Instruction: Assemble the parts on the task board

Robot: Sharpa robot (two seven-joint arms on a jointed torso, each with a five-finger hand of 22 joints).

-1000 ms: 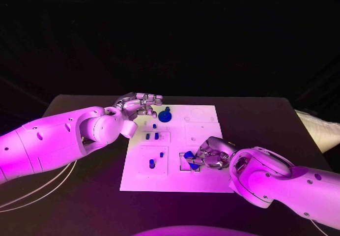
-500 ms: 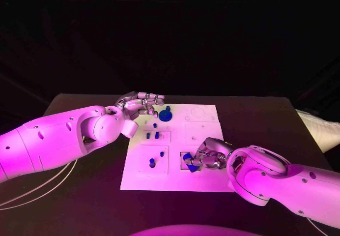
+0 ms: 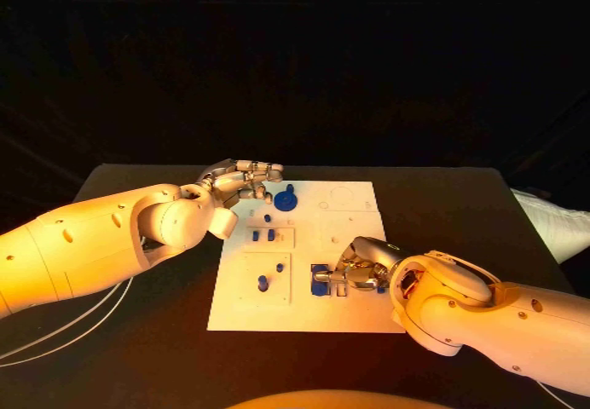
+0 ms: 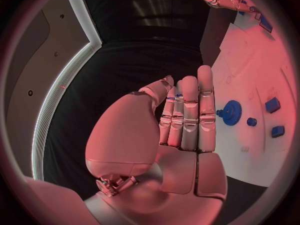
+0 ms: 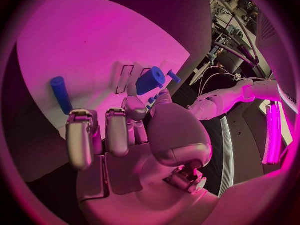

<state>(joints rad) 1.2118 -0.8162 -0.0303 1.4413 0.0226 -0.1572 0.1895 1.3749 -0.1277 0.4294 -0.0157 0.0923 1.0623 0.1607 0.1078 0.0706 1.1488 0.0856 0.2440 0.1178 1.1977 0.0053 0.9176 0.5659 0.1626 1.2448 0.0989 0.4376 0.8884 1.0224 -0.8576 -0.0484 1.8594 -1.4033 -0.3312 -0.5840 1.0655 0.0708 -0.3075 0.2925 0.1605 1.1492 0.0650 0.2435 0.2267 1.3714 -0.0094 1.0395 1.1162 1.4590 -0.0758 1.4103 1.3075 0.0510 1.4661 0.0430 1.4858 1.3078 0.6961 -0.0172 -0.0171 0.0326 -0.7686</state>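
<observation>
The right hand [image 3: 358, 271] has shifted its blue part [image 3: 321, 281] slightly leftward on the task board [image 3: 356, 220]

The task board [image 3: 301, 256] is viewed from overhead, its far edge at twelve o'clock; it is shared close-up by both wrist views [image 4: 250, 75] [image 5: 94, 45].

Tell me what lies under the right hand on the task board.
Blue parts show at the right hand, on the task board. The fingers cover whatever else sits in that recess.

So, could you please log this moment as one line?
left hand: open, beside blue gear | right hand: on blue parts | task board: unfinished
</observation>
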